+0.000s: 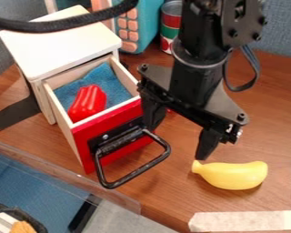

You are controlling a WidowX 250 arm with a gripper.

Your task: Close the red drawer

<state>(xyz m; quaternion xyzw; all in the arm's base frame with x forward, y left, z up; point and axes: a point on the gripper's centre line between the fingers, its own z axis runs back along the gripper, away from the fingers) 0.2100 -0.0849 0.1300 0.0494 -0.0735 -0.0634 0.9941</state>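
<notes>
A wooden desk (166,200) is supporting a white-topped cabinet (57,48), its red-fronted drawer (81,141) standing open. Beside the drawer, the hand (177,143) is hanging with fingers spread wide. Blue cloth (114,86) is lining the drawer. A yellow toy banana (233,176) is lying near the right-hand fingertip in view; a red toy bell pepper (87,102) is resting on the cloth.

Just below me I see a banana (231,175), plump, smooth and yellow, lying on its side on the brown table (166,191), its thin end to the left and its belly curving to the near side. To my left I see the drawer (81,139), pulled open, with pale sides, a red front and a black handle. Inside, a glossy red pepper (87,103) lies on blue cloth (104,74).
</notes>
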